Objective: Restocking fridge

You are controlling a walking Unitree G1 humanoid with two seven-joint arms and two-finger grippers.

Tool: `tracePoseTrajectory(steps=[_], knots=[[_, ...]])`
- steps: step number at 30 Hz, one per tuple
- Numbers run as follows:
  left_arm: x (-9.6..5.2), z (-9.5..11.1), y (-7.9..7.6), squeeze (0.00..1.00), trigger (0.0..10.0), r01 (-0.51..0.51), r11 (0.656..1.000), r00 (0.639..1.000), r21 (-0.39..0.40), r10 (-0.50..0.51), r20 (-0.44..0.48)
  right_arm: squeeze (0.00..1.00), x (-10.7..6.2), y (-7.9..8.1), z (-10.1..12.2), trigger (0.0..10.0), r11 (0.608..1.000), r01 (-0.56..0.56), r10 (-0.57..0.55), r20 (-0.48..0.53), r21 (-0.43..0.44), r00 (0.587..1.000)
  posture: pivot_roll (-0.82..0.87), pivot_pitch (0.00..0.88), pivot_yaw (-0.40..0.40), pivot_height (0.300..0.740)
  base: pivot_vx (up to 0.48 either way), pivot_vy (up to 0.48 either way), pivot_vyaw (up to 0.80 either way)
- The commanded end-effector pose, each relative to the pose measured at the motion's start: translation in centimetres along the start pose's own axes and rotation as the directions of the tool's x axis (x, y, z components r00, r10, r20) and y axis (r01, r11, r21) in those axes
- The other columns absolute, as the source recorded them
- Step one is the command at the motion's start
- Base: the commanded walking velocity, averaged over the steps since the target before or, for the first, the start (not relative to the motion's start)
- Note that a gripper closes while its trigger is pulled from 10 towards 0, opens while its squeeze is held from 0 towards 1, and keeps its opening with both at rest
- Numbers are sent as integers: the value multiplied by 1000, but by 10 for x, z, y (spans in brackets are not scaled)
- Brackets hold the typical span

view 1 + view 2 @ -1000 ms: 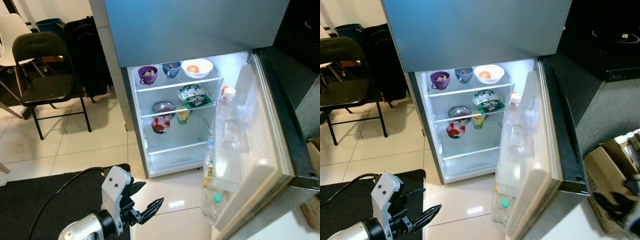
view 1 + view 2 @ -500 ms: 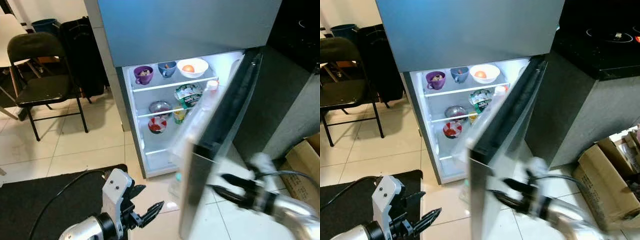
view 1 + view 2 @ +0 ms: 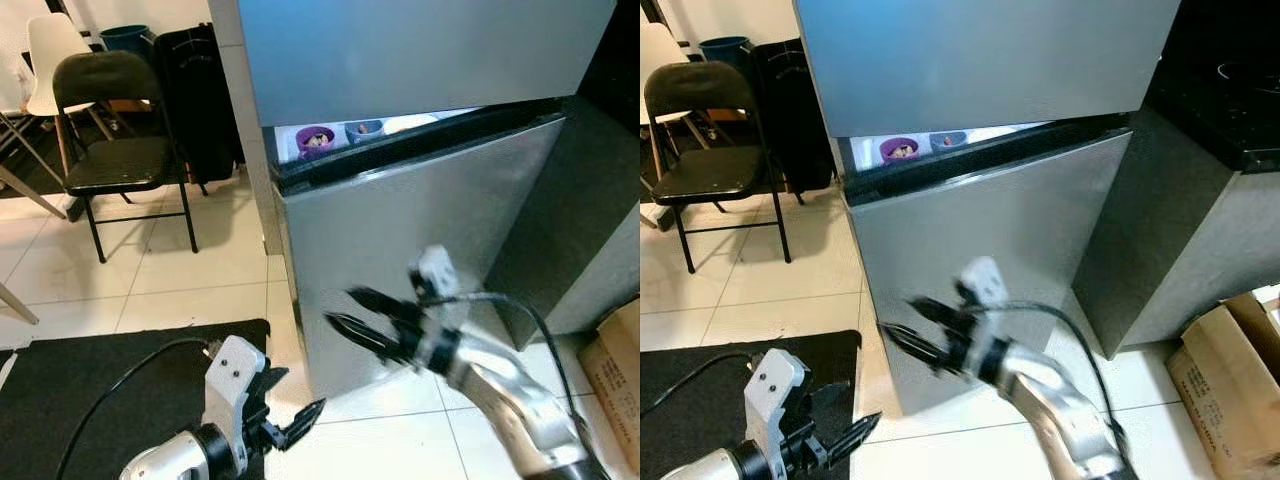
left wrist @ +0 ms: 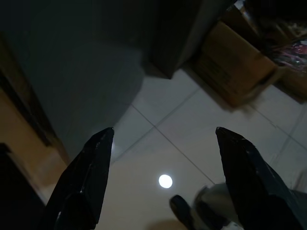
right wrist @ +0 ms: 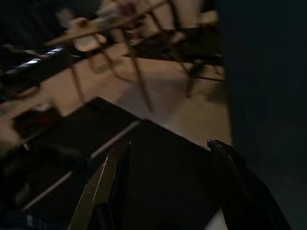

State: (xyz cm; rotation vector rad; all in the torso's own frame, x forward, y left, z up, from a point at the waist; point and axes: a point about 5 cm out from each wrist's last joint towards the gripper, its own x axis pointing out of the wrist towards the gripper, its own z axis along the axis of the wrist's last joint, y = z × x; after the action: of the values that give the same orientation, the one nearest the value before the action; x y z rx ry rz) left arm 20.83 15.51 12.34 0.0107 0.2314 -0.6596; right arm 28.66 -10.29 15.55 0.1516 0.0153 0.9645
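Fridge door nearly shut; right gripper at its face, jaws spread and empty.

The fridge door [image 3: 420, 250] is a plain grey slab, its long edge running left to right below the freezer front, with a lit slit open along the top. Through the slit: a purple cup [image 3: 315, 139] and a blue cup [image 3: 365, 128] on the top shelf. The right gripper [image 3: 350, 312] sits low on the left part of the door, near its free edge, jaws wide, holding nothing; contact with the panel cannot be told. It is the farther arm. The left gripper [image 3: 290, 420] hangs idle by the floor, nearer and left, jaws apart. Judged: a push away from the robot should seat the door.
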Motion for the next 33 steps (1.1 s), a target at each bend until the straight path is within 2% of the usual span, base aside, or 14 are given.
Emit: tracePoseTrajectory(steps=[1,2,5,14,15,19,20,22,23,26,28,30,31,33], knots=[[3,2,5,0,10000,-46,999,999,-6,46,23,0,-4,-3,-3,10000,999,48,-48,-9,5,999,-80,151,26,736,0,0,0],[8,7,11,0,10000,-75,997,996,-1,75,47,0,-9,-6,-9,10000,995,101,-101,-32,9,994,-80,151,26,736,0,0,0],[12,13,16,0,10000,-100,995,993,5,100,70,0,-13,-8,-16,10000,989,148,-147,-58,4,987,-86,150,26,736,0,0,0],[17,18,28,0,10000,-186,983,978,12,184,95,0,-18,-15,-23,10000,970,241,-241,-71,-15,968,-86,147,32,736,0,0,0],[19,16,30,0,10000,-225,974,970,12,223,98,0,-18,-16,-29,10000,964,261,-264,-90,-39,960,-84,146,32,736,0,0,0],[20,13,32,0,10000,-269,963,959,17,267,96,0,-19,-16,-37,10000,954,293,-299,-112,-71,948,-84,146,32,736,0,0,0],[20,11,35,0,10000,-320,947,943,27,316,100,0,-20,-17,-44,10000,942,315,-329,-134,-115,935,-85,143,34,736,0,0,0],[19,10,37,0,10000,-343,939,935,33,338,104,0,-21,-17,-47,10000,937,324,-341,-143,-133,929,-85,143,34,736,0,0,0],[19,14,39,0,10000,-394,916,913,73,380,150,0,-23,-20,-52,10000,908,383,-406,-134,-168,904,-84,143,33,736,0,0,0],[20,18,38,0,10000,-387,920,914,63,373,163,0,-24,-24,-50,10000,872,464,-480,-82,-157,874,-80,139,32,736,0,0,0],[21,17,37,0,10000,-377,924,918,61,364,156,0,-24,-25,-48,10000,863,482,-496,-69,-152,866,-80,139,32,736,0,0,0],[20,4,38,0,10000,-373,927,924,46,368,101,0,-24,-28,-50,10000,833,531,-545,-65,-153,836,-83,132,35,736,0,0,0],[20,4,38,0,10000,-373,927,924,46,368,101,0,-24,-28,-50,10000,833,531,-545,-65,-153,836,-83,132,35,736,0,0,0],[16,-21,39,0,10000,-402,915,915,10,402,16,0,-28,-29,-65,10000,796,582,-601,-100,-169,793,-83,129,34,736,0,0,0]])
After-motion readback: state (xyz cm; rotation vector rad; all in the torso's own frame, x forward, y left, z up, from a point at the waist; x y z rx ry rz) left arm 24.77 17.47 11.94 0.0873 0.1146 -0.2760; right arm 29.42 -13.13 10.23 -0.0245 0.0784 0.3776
